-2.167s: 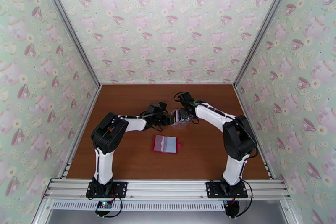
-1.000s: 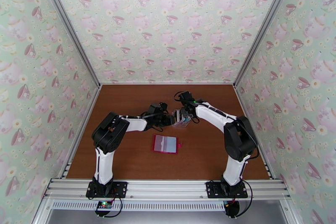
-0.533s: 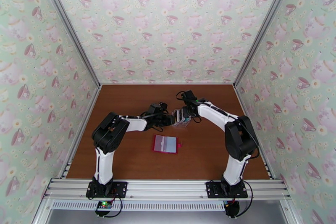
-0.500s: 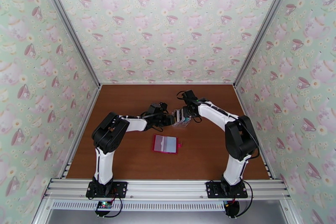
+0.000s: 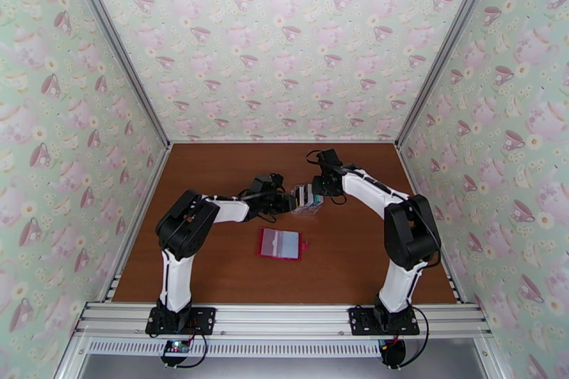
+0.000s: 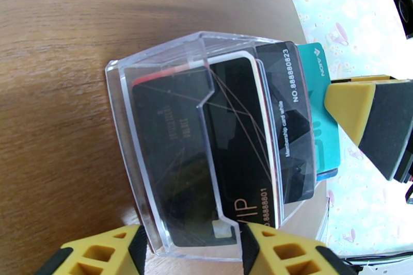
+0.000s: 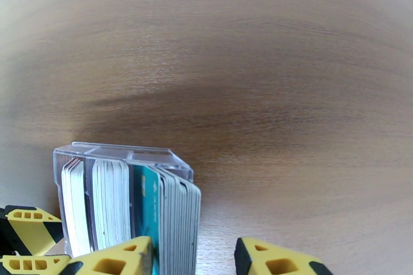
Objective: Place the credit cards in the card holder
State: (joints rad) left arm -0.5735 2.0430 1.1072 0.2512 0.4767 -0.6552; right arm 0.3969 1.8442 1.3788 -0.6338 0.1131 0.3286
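— The credit cards (image 6: 291,131): where do you see them?

— You have them standing on edge in the clear rack (image 6: 121,100), past the middle of the tabletop (image 5: 355,259), between your two arms.

— Take me across from the left, then.

— Farthest left is the card holder (image 5: 280,243). It lies open and flat with its pale inside up and a red rim round it. It is nearer to you than the rack and apart from both claws. Next comes your left claw (image 6: 193,237). Its yellow fingers are closed against the side walls at one end of the rack, and it grips nothing else.

— And in the rack itself?

— From your left wrist camera you look through the clear wall at black cards, one printed VIP, with a teal card (image 6: 324,131) behind them. From your right wrist camera the row reads white cards, then the teal one, then a pack with grey edges.

— My right claw?

— Your right claw (image 7: 193,245) is partly open, its fingers straddling the teal card and the grey-edged pack. One finger is at the teal card's face; I cannot tell whether it touches. The other stands clear of the outermost card, with bare tabletop showing in the gap. It has hold of nothing.
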